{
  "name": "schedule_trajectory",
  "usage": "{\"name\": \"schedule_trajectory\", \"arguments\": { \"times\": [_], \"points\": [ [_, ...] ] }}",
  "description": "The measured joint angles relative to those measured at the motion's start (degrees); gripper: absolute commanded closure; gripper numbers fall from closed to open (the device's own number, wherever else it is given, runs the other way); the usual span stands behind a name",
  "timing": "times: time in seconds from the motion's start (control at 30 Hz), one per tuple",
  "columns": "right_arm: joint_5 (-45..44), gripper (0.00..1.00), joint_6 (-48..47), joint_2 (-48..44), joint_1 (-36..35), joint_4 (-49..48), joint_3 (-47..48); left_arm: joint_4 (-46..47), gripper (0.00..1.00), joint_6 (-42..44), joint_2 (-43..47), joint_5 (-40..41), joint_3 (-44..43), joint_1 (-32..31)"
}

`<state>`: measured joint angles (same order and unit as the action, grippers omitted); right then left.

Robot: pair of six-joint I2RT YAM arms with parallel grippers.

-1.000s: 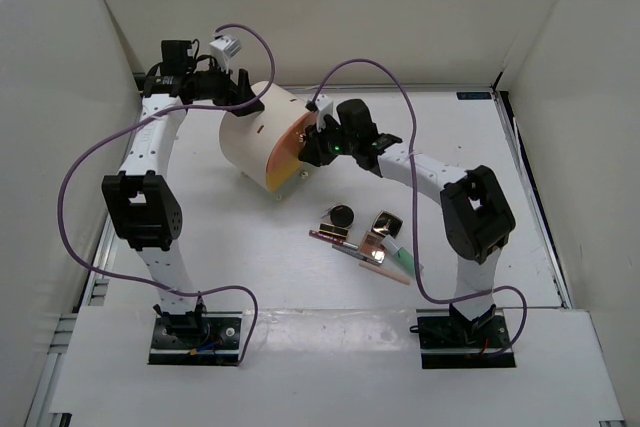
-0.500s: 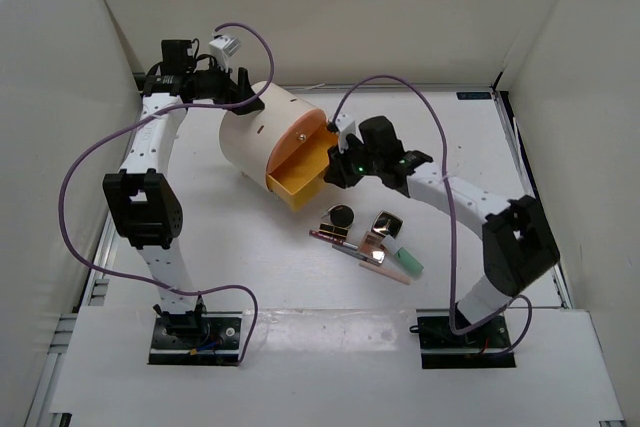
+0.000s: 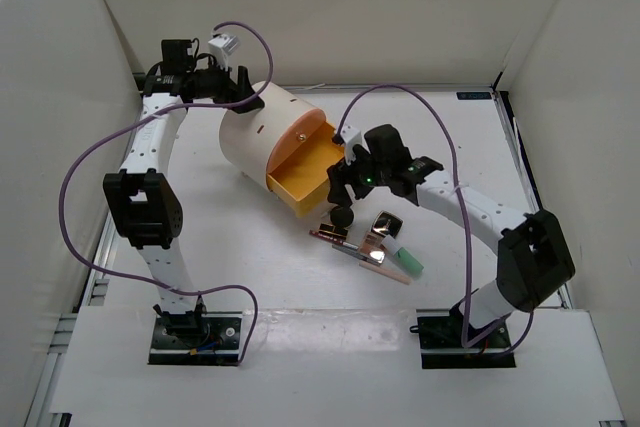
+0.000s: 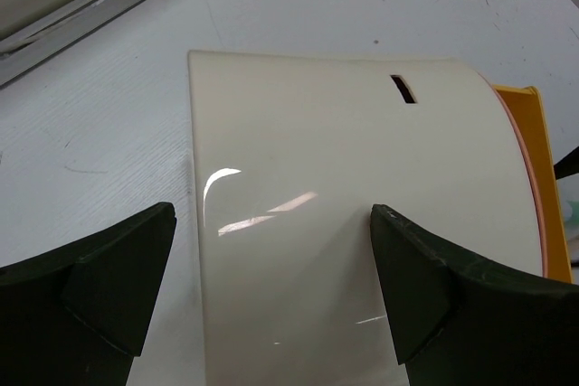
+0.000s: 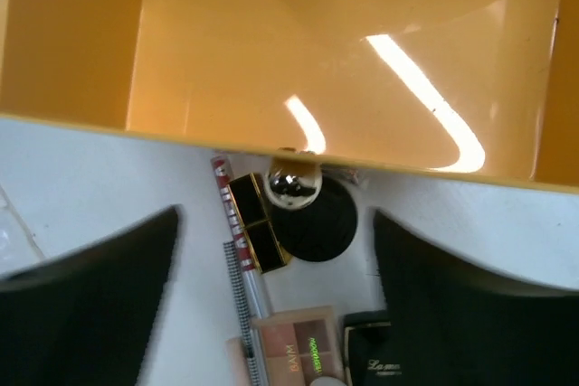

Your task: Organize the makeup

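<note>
Worktop [image 3: 200, 247] carries cream cylinder [image 3: 260, 132] with orange drawer [image 3: 305, 172] standing open toward makeup pile. My left fingers [image 4: 99, 277] are spread wide astride cylinder's back; contact unclear. My right fingers [image 5: 90, 296] are wide too, holding nothing, hovering over drawer's front lip. Makeup lies just beside that lip: black round compact [image 5: 317, 219] nearest, palette [image 5: 294, 350] beyond, lipstick [image 5: 256, 234] against compact, drawer knob [image 5: 294, 183] overhanging compact. Likely first pick is compact: descend clear of lip and knob, close across rim, don't nudge lipstick.
</note>
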<state>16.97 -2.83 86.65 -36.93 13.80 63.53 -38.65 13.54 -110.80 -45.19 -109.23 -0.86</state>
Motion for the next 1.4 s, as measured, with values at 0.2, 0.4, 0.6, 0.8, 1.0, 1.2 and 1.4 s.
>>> {"name": "schedule_trajectory", "arguments": {
  "times": [0.2,0.4,0.6,0.8,1.0,1.2,1.4],
  "points": [
    [-2.2,0.01,0.0,-5.8,-0.2,5.2,-0.1,-1.5,0.02,-2.2,-0.1,6.8,-3.4,0.2],
    [-9.0,0.01,4.7,-15.9,-0.2,8.6,-9.0,-3.0,0.02,-7.2,2.0,15.8,-8.3,2.0],
    [-15.8,0.03,11.0,-17.3,0.2,14.4,-19.2,0.2,0.02,-16.8,20.9,27.6,12.1,1.6],
    [-18.1,0.14,17.2,-17.4,0.9,15.4,-21.0,3.0,0.02,-28.0,47.3,34.8,37.4,-1.6],
    [-18.1,0.18,21.5,-14.5,1.3,15.0,-23.0,1.5,0.02,-34.2,60.5,34.7,48.1,-1.6],
    [-18.5,0.46,24.0,-11.8,1.6,14.4,-26.0,-1.1,0.02,-35.6,63.8,30.2,58.0,-1.6],
    [-19.2,0.79,25.6,-11.5,1.6,12.2,-27.0,-2.3,0.02,-35.4,64.4,25.1,63.5,-1.6]
  ]
}}
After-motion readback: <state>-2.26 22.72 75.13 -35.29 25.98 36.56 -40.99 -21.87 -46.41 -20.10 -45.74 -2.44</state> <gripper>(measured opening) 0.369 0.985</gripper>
